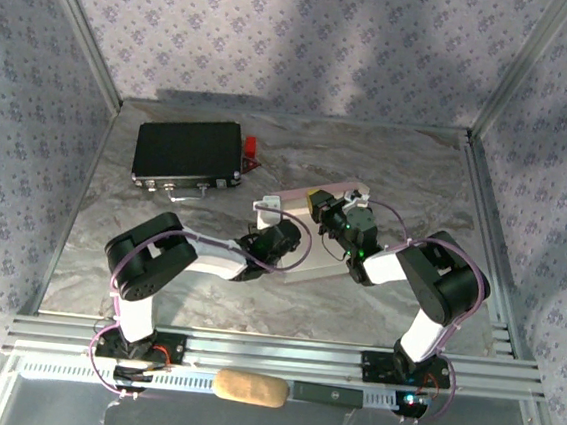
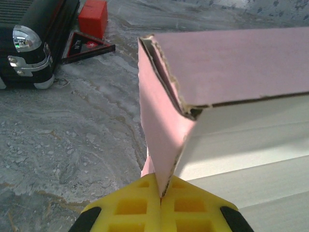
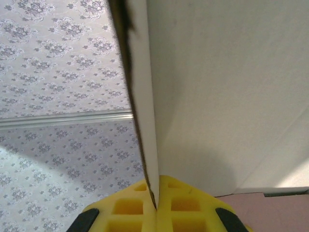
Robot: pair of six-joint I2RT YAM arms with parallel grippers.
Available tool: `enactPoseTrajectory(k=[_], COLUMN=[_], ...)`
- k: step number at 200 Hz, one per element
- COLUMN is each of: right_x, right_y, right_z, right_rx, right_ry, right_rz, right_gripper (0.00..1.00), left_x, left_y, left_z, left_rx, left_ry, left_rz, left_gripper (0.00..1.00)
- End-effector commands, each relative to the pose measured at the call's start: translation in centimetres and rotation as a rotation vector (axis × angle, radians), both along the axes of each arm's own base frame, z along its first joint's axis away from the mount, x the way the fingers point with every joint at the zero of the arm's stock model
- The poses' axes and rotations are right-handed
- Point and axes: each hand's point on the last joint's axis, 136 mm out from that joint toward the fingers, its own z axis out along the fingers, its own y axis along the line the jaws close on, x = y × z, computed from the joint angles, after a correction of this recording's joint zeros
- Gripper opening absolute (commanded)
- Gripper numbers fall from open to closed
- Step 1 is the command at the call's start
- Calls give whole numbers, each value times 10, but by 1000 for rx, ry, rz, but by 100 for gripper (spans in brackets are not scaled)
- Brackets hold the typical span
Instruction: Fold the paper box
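From the top camera, the paper box (image 1: 293, 197) lies on the table (image 1: 99, 255), to the right of the black case (image 1: 189, 153) and a little nearer to the arm bases. The 2 arms meet over it. The left gripper (image 1: 267, 226) is at the side of the box that faces the case, and the right gripper (image 1: 325, 215) is at the far side from the arm bases.

In the left wrist camera, the yellow fingers (image 2: 140, 208) are pressed together on a pink flap (image 2: 161, 135) that stands upright. Beside it the box shows a pink panel and a whitish inside. The case is to the upper left, with a red block (image 2: 92, 18) just next to it.

In the right wrist camera, the yellow fingers (image 3: 183, 205) are clamped on a thin edge of the box, with a whitish panel to the right and the patterned wall (image 3: 58, 72) to the left.
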Motion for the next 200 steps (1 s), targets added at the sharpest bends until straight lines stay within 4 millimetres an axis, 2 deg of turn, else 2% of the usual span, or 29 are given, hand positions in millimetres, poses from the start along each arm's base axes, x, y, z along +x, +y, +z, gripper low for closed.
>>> enactPoseTrajectory(k=[1, 21, 38, 65, 94, 107, 120, 137, 181, 200], right_x=[-23, -26, -31, -47, -64, -67, -66, -61, -45, -41], right_y=[15, 5, -11, -44, -86, -102, -110, -109, -85, -74], right_z=[-20, -8, 9, 43, 81, 86, 92, 100, 115, 112], right_rx=[-54, -101, -147, -255, -320, -374, -431, -510, -646, -674], right_ry=[81, 63, 48, 31, 2, 35, 59, 96, 127, 141], right_rz=[114, 100, 76, 31, -30, -41, -25, 12, 103, 125], right_gripper=[9, 31, 48, 65, 69, 66, 65, 61, 60, 60], left_x=[-7, -10, -13, -18, -25, -29, -34, -39, -49, -52], left_y=[13, 14, 21, 32, 43, 48, 53, 61, 72, 71], left_z=[-29, -26, -19, -5, 16, 29, 41, 54, 77, 82], left_rx=[69, 69, 79, 103, 141, 160, 183, 196, 193, 182], left_ry=[97, 87, 85, 90, 99, 111, 138, 175, 213, 218], left_rz=[39, 16, 12, -8, -59, -84, -117, -148, -183, -201], left_gripper=[0, 0, 0, 0, 0, 0, 0, 0, 0, 0])
